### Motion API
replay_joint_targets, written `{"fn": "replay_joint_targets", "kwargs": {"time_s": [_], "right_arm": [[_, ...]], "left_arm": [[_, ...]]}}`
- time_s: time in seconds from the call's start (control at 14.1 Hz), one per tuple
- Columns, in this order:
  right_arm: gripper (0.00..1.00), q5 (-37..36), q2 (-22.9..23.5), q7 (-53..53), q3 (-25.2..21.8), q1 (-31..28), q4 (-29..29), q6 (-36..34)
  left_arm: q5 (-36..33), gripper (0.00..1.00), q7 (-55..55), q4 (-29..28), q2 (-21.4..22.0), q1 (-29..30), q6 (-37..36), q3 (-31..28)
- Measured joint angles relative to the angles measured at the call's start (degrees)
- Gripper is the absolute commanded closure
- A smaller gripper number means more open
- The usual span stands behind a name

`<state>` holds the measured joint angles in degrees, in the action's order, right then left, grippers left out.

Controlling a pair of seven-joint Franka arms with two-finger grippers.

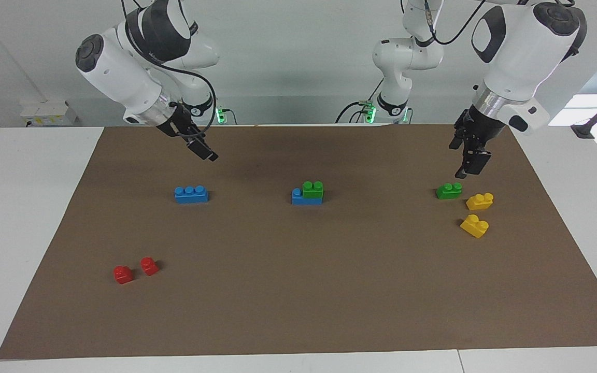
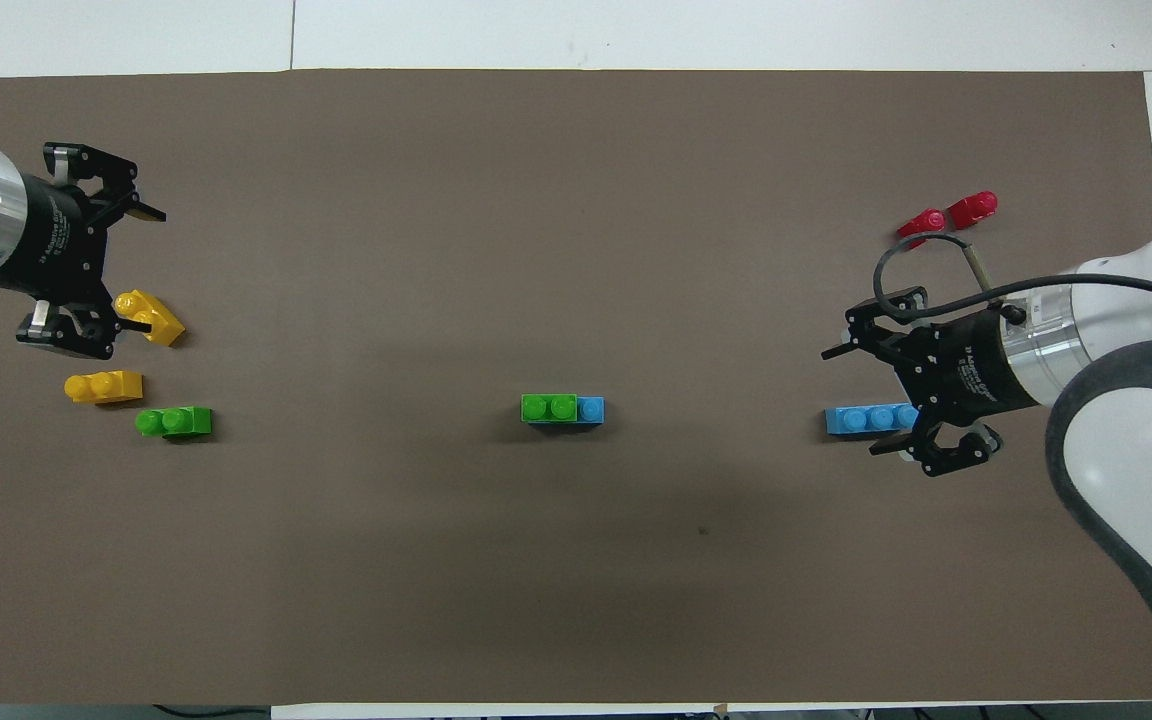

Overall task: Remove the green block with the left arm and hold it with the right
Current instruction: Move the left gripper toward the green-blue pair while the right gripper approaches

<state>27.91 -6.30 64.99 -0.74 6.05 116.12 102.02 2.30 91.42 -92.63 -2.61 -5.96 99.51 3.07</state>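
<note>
With a dial laid on the brown mat (image 1: 298,311), twelve o'clock pointing away from the robots, findings run as follows.

Mat: covers most of the white table (image 1: 29,207); all bricks lie on it.

Left arm: it reaches in over the nine o'clock edge. The left gripper (image 1: 468,167) hangs in the air above the cluster of loose bricks there, jaws spread wide, nothing in them, touching no brick.

Right arm: it reaches in over the three o'clock edge. The right gripper (image 1: 208,154) hangs in the air above the mat by the lone blue brick (image 1: 190,194), jaws likewise spread and empty.

Lone blue brick: three studs, at three o'clock, well apart from the centre.

Base blue brick (image 1: 298,198): near the dial's centre, flat on the mat.

Green block (image 1: 312,188): seated on the base blue brick, covering the two studs toward nine o'clock; one blue stud is bare toward three o'clock. Neither gripper is near it.

Second green brick (image 1: 449,190): at nine o'clock, loose on the mat.

Yellow bricks: one (image 1: 480,201) just beside the second green brick, the other (image 1: 474,226) near it toward ten o'clock.

Red bricks: two small ones (image 1: 123,274) (image 1: 148,266), side by side at two o'clock.
</note>
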Motion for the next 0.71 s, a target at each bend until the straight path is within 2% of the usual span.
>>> {"fn": "replay_joint_targets", "kwargs": {"time_s": [0.35, 0.71], "right_arm": [[0.0, 7.3, 3.7, 6.0, 0.1, 0.7, 5.3, 7.6], [0.0, 14.7, 7.2, 11.2, 0.3, 6.2, 6.1, 15.0]], "left_arm": [[0.0, 0.0, 6.3, -2.3, 0.6, -1.1, 2.2, 0.0], [1.3, 0.0, 11.7, -5.2, 2.0, -4.4, 2.8, 0.1]]}}
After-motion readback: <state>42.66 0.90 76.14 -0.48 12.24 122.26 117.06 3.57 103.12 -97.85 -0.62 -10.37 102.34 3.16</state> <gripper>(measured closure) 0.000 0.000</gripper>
